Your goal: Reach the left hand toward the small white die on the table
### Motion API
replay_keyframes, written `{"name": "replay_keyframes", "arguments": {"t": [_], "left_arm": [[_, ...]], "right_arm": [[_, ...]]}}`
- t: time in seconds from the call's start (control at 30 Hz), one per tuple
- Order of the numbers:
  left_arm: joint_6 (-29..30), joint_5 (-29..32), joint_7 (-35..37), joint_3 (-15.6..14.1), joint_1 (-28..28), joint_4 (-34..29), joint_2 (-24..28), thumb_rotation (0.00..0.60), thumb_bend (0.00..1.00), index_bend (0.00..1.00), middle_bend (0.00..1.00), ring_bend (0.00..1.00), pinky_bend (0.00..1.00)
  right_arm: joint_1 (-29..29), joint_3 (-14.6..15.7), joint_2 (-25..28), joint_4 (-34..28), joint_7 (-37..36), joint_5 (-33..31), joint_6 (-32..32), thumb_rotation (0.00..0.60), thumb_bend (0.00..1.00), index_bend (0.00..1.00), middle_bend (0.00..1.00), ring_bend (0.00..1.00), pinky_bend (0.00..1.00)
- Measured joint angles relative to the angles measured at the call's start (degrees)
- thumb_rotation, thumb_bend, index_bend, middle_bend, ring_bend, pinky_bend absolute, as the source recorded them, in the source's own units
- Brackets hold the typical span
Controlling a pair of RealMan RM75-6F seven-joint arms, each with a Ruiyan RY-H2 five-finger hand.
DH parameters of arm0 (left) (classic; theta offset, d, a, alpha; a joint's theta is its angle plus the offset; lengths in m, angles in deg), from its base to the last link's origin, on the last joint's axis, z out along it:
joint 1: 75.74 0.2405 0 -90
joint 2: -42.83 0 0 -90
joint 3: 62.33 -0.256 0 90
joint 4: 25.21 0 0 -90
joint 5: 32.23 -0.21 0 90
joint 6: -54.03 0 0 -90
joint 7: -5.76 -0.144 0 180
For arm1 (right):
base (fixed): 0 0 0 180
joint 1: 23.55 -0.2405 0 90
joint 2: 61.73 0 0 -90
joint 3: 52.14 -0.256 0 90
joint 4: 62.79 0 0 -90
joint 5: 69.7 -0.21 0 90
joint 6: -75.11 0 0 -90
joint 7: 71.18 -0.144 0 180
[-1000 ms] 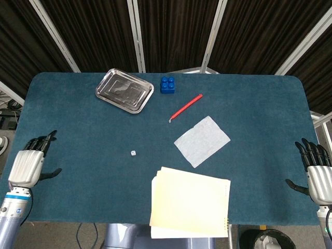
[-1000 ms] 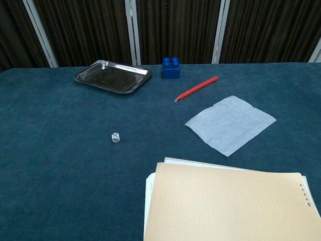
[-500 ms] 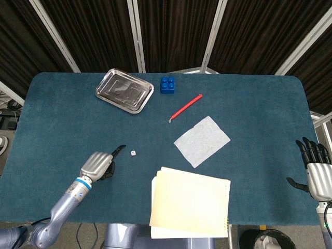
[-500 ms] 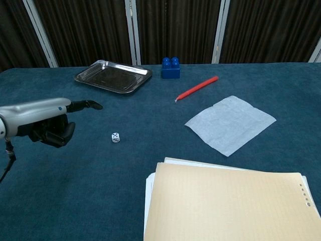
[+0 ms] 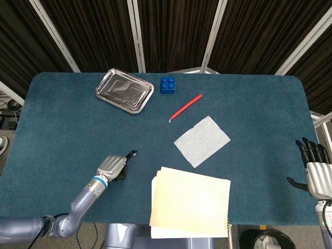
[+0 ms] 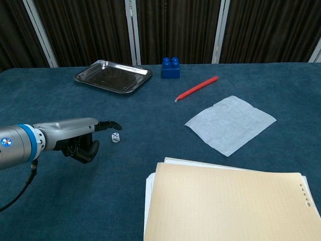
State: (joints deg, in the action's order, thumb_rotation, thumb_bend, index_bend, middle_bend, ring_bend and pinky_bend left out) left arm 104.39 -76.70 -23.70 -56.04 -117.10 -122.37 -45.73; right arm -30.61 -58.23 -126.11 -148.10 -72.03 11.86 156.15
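Nearest us, a cream notepad lies at the front edge of the blue surface. Our left robot hand hovers low with one finger stretched toward the small white die, the rest curled under, grasping nothing; the tip looks just short of the die, though contact is hard to judge. Right robot hand rests at the far right edge, fingers spread. Farther back: white paper sheet, red candle, steel tray, blue brick.
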Motion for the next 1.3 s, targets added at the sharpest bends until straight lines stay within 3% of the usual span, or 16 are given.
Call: {"name": "replay_keyframes", "arguments": {"t": [0.6,0.97,1.1,1.3], "left_arm": [[-0.52,0.86,3.53,-2.74,-0.51,2.14,0.02,0.6,0.96,0.0,1.0,0.98,1.0],[2.78,-1.59,7.47,-6.29,3.87,-0.87,4.04,0.6,0.96,0.0,1.0,0.97,1.0],[5.35,-5.05,10.68,-6.28,5.99,-2.08,5.28,0.6,0.96,0.0,1.0,0.97,1.0],[13.52,-15.61,15.41,-5.93,10.15,-5.46,9.28,0.6,0.96,0.0,0.99,0.95,1.0]], "right_arm": [[0.03,-0.09,0.16,-0.04,-0.21,-0.11,0.12,0.6,0.0,0.0,0.0,0.0,0.0],[0.04,0.08,0.32,-0.32,-0.44,0.56,0.38,0.6,0.0,0.0,0.0,0.0,0.0],[0.04,0.22,0.4,-0.78,-0.18,1.06,0.71,0.6,0.0,0.0,0.0,0.0,0.0],[0.07,0.41,0.59,-1.41,-0.19,1.85,1.17,0.6,0.0,0.0,0.0,0.0,0.0]]}}
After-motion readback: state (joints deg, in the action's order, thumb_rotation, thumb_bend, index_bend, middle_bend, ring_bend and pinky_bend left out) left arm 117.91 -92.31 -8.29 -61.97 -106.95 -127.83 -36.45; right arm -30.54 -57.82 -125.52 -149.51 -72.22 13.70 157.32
